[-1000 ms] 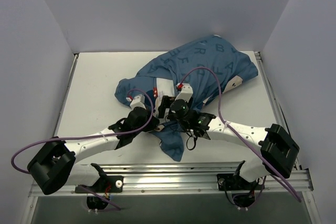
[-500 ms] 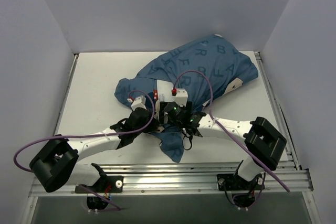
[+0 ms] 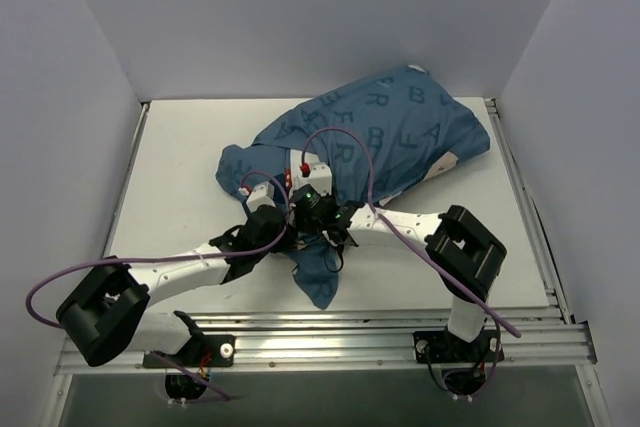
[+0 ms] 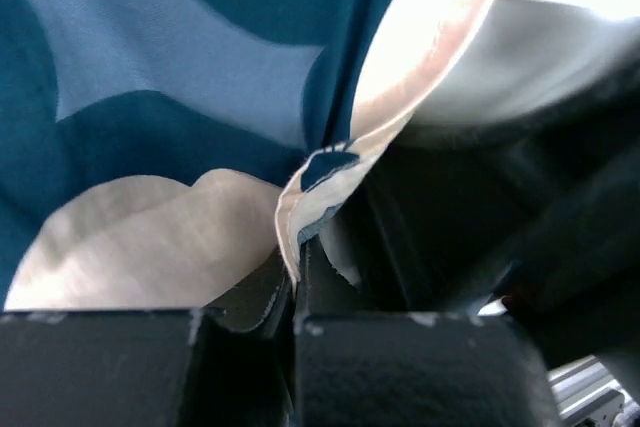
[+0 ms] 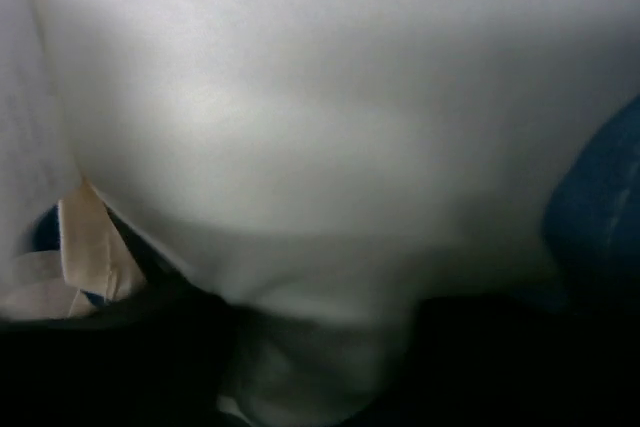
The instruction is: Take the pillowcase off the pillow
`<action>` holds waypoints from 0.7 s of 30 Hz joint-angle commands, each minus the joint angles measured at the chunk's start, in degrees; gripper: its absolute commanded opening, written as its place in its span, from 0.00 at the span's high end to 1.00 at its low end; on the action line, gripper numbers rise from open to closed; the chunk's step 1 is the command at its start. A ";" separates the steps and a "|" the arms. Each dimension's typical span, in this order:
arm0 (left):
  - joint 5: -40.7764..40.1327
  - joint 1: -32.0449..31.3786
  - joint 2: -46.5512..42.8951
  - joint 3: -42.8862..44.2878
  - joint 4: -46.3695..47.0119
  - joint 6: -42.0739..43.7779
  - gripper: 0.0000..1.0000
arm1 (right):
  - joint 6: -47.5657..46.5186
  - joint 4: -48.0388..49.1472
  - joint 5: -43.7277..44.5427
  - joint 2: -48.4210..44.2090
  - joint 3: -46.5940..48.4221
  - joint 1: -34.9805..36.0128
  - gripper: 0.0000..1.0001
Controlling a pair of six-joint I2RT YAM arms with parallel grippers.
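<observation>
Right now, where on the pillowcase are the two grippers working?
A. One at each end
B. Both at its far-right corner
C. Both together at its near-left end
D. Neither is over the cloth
C: in the top view the left gripper and the right gripper meet over the near-left end of the pillowcase, and no gripper is at its far-right end.

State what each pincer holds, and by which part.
Left pincer pinches the pillowcase by its hem. Right pincer is against the pillow; a grip cannot be told.
</observation>
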 commanded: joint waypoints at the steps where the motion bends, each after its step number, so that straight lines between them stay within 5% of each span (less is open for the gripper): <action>1: 3.51 -1.26 -1.41 0.47 -0.57 -0.27 0.97 | 1.36 0.16 -4.64 4.66 1.23 -0.29 0.66; 4: 3.60 -1.53 -2.64 0.30 -0.92 -0.54 0.97 | 1.79 2.17 -6.13 4.75 1.49 -1.52 1.00; 13: 4.21 -4.16 -3.78 1.17 -3.03 -1.42 0.97 | 3.99 17.37 -9.22 -0.96 1.84 -8.11 1.00; 21: 2.02 -4.96 -8.43 0.65 -9.17 -1.68 0.98 | 3.03 19.06 -9.39 -2.63 10.63 -13.64 1.00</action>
